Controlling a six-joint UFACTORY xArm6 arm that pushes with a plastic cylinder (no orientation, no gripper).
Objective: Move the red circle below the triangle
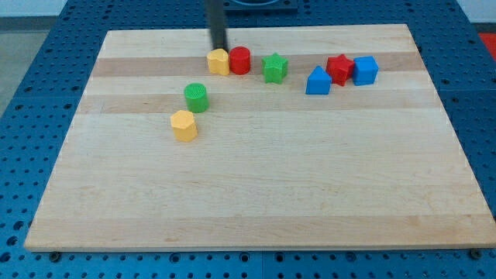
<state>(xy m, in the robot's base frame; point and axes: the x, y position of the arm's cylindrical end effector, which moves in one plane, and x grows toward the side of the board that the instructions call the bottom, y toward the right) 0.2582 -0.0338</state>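
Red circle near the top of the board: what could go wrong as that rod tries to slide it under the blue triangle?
1. My tip sits just above the yellow block, which touches the red circle; a push could drag both.
2. The green star lies between the circle and the blue triangle and may get knocked.
3. The red star touches the triangle, so a bump could shift it.

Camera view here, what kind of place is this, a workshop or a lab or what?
Probably a robotics lab bench: a wooden board on a blue perforated table, small coloured blocks like the red circle, and my tip just above the yellow block.
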